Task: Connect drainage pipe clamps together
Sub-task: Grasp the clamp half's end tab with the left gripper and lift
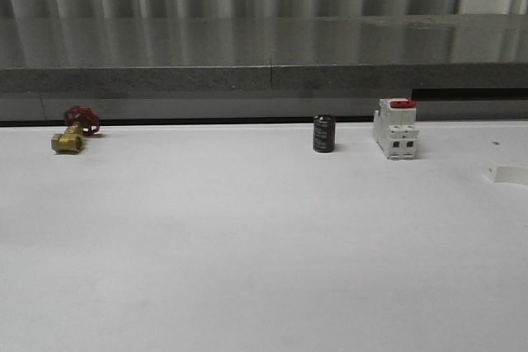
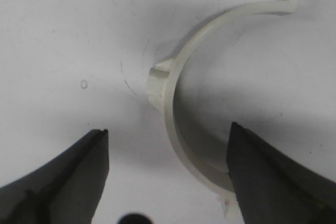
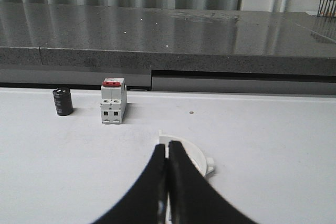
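My left gripper (image 2: 168, 150) is spread round one white plastic half-ring clamp (image 2: 178, 82), center frame; right gripper (image 3: 167, 182) is shut and empty, the other clamp (image 3: 195, 156) beyond it. Imo center b4 squeezing.

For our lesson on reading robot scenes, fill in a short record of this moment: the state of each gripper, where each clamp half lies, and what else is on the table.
left gripper: open, fingers either side of a clamp half
left clamp half: flat on the white table
right gripper: fingers together
right clamp half: on the table just beyond the fingers
other items: brass valve, black cylinder, white breaker
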Controlling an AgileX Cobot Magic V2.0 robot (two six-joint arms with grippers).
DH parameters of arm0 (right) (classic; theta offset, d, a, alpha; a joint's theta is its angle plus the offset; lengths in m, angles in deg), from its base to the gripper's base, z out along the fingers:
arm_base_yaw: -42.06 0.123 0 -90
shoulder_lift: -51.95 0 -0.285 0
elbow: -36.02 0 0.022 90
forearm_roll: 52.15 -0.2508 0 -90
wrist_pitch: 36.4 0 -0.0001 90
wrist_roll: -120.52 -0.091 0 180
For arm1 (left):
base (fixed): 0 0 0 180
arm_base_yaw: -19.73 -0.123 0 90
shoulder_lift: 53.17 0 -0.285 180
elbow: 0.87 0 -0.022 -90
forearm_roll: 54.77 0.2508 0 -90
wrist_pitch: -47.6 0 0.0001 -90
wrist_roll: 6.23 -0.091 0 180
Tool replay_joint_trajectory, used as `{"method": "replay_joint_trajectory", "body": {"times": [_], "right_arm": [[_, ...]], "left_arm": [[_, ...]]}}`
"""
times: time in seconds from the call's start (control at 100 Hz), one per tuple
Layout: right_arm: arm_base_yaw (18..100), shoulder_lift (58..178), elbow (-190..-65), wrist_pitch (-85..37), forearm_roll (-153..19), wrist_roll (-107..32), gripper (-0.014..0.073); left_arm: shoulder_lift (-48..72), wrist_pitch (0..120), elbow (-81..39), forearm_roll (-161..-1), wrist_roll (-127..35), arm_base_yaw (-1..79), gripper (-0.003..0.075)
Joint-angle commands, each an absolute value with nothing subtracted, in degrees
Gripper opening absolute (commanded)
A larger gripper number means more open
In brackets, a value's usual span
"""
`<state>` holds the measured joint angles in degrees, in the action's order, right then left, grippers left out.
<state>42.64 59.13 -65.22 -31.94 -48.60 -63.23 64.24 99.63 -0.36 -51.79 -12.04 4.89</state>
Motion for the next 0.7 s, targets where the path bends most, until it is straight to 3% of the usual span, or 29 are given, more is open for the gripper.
{"method": "replay_joint_trajectory", "body": {"times": [0.0, 0.47, 0.69], "right_arm": [[42.8, 58.0, -66.2, -36.4, -48.2, -62.9, -0.0066], [42.8, 58.0, -66.2, -36.4, -48.2, -62.9, -0.0066], [42.8, 58.0, -66.2, -36.4, -48.2, -62.9, -0.0066]], "left_arm": [[63.6, 99.5, 3.1, -52.5, -13.4, 4.9, 0.0472], [68.3, 97.2, 5.2, -53.0, -14.8, 4.9, 0.047], [68.8, 96.6, 5.2, -52.9, -14.8, 4.9, 0.0323]]}}
